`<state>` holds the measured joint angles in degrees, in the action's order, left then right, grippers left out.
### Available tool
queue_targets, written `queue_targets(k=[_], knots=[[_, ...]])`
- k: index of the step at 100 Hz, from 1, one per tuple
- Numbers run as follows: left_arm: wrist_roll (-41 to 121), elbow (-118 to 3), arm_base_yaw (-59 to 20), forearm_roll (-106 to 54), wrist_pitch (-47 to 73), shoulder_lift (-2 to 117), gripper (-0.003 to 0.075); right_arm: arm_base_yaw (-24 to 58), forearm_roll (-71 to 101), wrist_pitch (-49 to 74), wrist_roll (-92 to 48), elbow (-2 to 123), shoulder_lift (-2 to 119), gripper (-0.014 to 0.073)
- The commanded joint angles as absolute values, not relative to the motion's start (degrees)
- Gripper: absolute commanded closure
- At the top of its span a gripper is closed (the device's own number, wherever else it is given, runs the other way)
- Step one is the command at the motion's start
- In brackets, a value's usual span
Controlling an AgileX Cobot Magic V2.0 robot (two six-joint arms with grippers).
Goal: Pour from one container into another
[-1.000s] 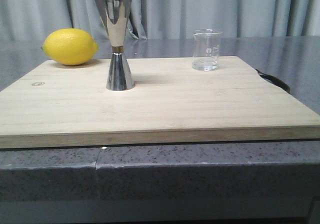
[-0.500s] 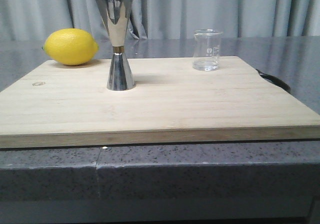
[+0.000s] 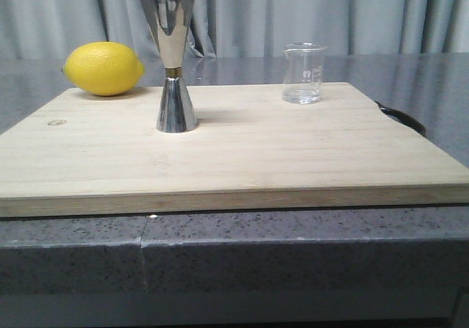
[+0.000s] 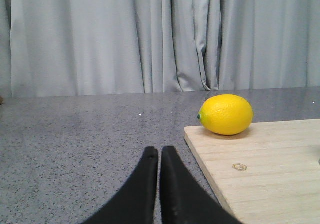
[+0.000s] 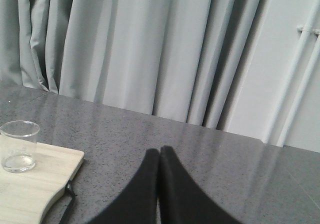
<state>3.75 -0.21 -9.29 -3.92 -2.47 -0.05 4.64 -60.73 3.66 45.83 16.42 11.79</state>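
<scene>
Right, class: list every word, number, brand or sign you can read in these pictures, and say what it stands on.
Beaker: white printed marks and a small round emblem, too small and blurred to read.
Cutting board: a small hexagonal outline logo near its corner; no letters legible.
Jigger and lemon: no text visible.

Left gripper (image 4: pixel 159 156) and right gripper (image 5: pixel 159 156): smooth, tapered black fingers are observed; markings and screws, if any, cannot be discerned.
</scene>
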Motion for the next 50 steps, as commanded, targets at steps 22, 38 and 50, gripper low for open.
queue_targets(k=[22,38,50], knots=[[2.40,0.59,-9.05,-4.34,-5.77,-1.86,0.0739,4.43,-60.84,1.65,45.71,17.83,12.20,0.0659],[2.40,0.59,-9.05,-4.34,-4.47,-1.86,0.0739,4.43,-60.84,1.65,45.71,17.83,12.20,0.0659],[2.40,0.59,-9.05,-4.34,-4.47,-1.86,0.0739,4.43,-60.84,1.65,45.71,17.83,12.20,0.0659]])
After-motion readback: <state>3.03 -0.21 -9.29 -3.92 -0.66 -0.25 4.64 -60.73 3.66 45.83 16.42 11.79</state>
